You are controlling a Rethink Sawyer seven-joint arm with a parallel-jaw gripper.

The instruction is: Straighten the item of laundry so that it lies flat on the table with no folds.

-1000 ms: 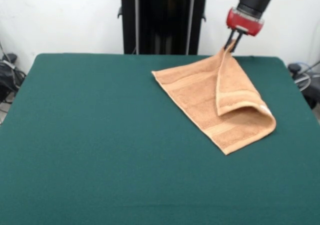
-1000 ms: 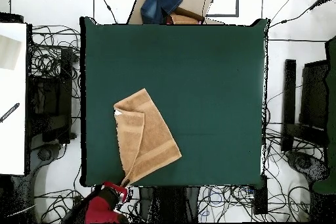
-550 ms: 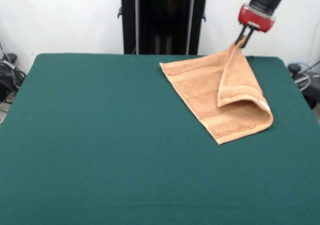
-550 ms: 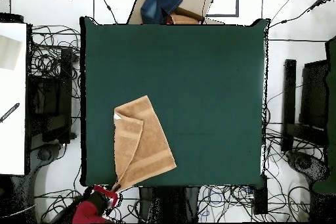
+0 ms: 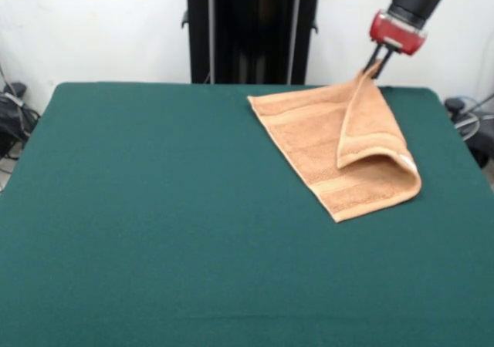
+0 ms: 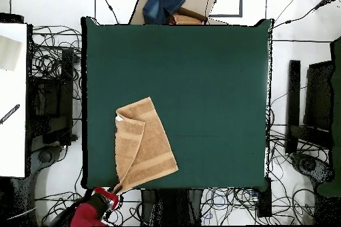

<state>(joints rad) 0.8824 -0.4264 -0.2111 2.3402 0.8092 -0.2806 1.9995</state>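
I see the large rectangular table covered in dark green felt-like cloth (image 5: pixel 154 231) filling most of both views, with a white wall behind it in the front view. In the overhead view, tangled black cables (image 6: pixel 56 71) lie on the pale floor beside the table, and a blue cloth on a brown box (image 6: pixel 166 3) sits just past the table's edge opposite the robot.

The red and black arm (image 5: pixel 417 0) comes down at a slant toward one corner of the table. Its gripper (image 5: pixel 376 63) is closed on a lifted corner of the small orange-tan terry towel (image 5: pixel 332 150), holding that corner above the table's edge.

The towel lies near that same table corner, one side folded over the rest, with a small white label (image 5: pixel 407 162) at the fold. The fold hides the towel surface beneath it. In the overhead view the gripper is cut by dark edging, and its fingers cannot be made out.
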